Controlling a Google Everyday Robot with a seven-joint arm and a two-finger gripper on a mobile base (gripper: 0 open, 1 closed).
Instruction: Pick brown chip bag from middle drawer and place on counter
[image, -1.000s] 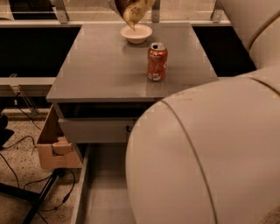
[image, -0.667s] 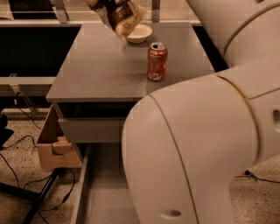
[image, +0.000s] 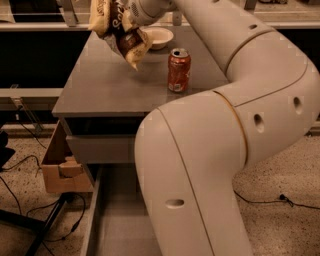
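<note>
The brown chip bag (image: 120, 31), dark brown with tan-yellow ends, hangs crumpled in the air above the back left part of the counter (image: 105, 85). My gripper (image: 131, 15) is at the top of the view and is opening at the bag's upper part; its fingers are mostly hidden behind the bag. The middle drawer (image: 117, 220) is pulled open at the bottom, its grey floor bare where visible, and my big white arm (image: 210, 150) covers its right side.
An orange soda can (image: 179, 70) stands upright on the counter right of the bag. A white bowl (image: 156, 37) sits at the counter's back. A cardboard box (image: 60, 165) stands on the floor to the left, with cables and a black stand leg nearby.
My arm has swung left and forward, carrying the bag from above the bowl to above the counter's back left part. The bag hangs lower and nearer the camera.
</note>
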